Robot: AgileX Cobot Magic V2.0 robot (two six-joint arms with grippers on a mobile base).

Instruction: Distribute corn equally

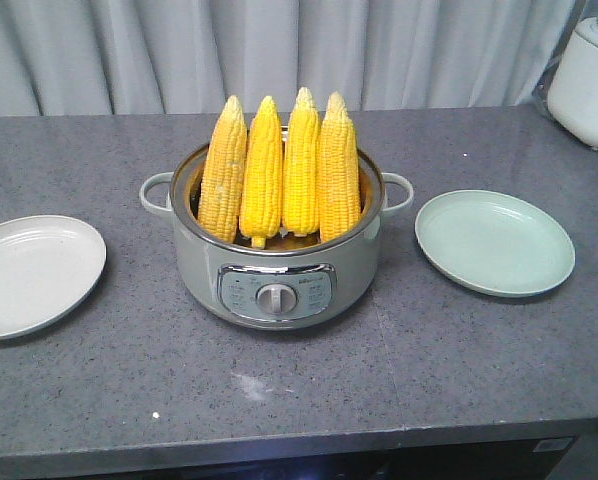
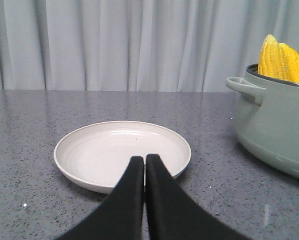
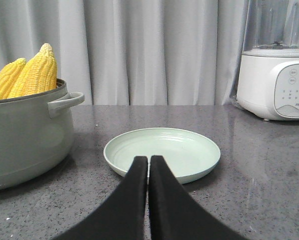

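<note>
1. corn: four husked yellow cobs stand tips up, side by side and touching, inside the pot; their upper halves rise above its rim.
2. pot: sage-green, with two side handles and a front dial, at the middle of the grey speckled desk.
3. white plate: flat at the desk's left edge, apart from the pot.
4. green plate: flat on the right side of the desk, near the pot's right handle but not touching it.
5. left jaws: closed tip to tip, gripping nothing, low before the white plate's near rim.
6. right jaws: closed likewise, gripping nothing, before the green plate's near rim.
7. white blender: back right corner of the desk.
</note>
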